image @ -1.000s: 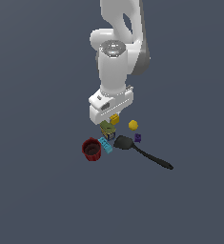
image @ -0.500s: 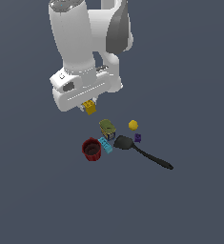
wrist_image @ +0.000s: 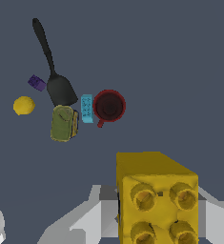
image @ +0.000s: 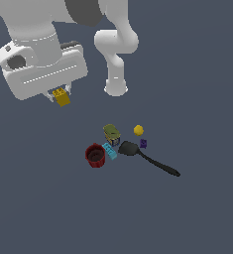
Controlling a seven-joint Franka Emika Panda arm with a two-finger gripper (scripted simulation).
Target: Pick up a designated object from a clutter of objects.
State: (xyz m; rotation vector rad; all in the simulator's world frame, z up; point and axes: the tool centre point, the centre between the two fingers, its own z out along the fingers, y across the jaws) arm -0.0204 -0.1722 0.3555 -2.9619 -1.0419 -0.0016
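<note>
The white two-fingered gripper (image: pixel 61 95) is holding the small yellow-orange studded toy brick (image: pixel 62 96) clamped between its fingers, high above the floor and well apart from the remaining clutter, toward the exterior view's left. In the wrist view the brick (wrist_image: pixel 156 198) is filling the foreground, studs facing the camera, with a grey finger (wrist_image: pixel 96 217) showing on either side of it. The pick appears essentially complete; in my judgement the step in hand is the carry, and doing it well is a matter of keeping the clamp firm and the travel smooth, since so small a piece could twist or slip out under a jolt. Below, the dark red round cup (image: pixel 94 155) is standing upright with its mouth open; its interior is looking dark and I am seeing nothing inside it. The olive-green box-shaped can (image: pixel 111 134) is standing near it, and whether it is open or holding anything cannot be told. The light-blue studded brick (image: pixel 109 151) is lying between cup and can, just beside the cup. The black long-handled spatula (image: pixel 147 158), the round yellow ball (image: pixel 138 130) and the tiny purple piece (image: pixel 143 143) are lying close by on the plain dark grey floor (image: pixel 197 74).
</note>
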